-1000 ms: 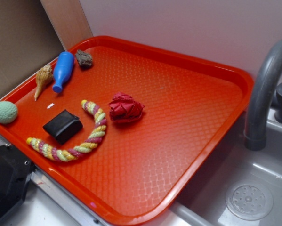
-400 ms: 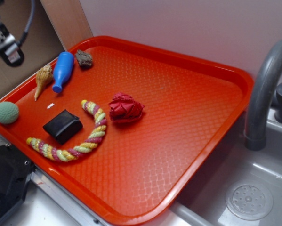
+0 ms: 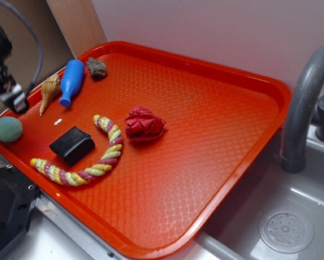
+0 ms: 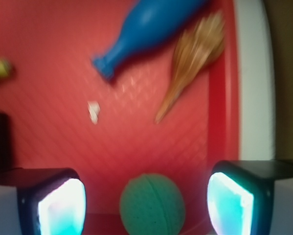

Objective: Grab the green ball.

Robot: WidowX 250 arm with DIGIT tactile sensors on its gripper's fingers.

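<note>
**Lining Up on the Ball**

While the gripper (image 4: 146, 198) hangs above the tray's (image 3: 216, 70) nine-o'clock edge, its jaws stand wide with nothing between them, and the ball (image 3: 8, 129) rests on the tray floor tight against that rim. From the wrist view the ball (image 4: 152, 204) sits between the two fingers (image 4: 53, 201), near centre and a shade toward the right one, at six o'clock in the picture.

To do the approach well, the arm should probably nudge sideways until the ball is midway, then go straight down. The raised rim lies just beside the ball, so one finger may need to drop outside or right on the lip; a descent that clips it could roll the ball away. The shell (image 3: 49, 92) and bottle (image 3: 72, 81) lie at about one o'clock from the ball, the block (image 3: 72, 144) at four o'clock, all apart from it and unlikely to interfere. Closing should wait until the pads bracket the ball's widest part, since a sphere pinched high tends to squirt out.
</note>
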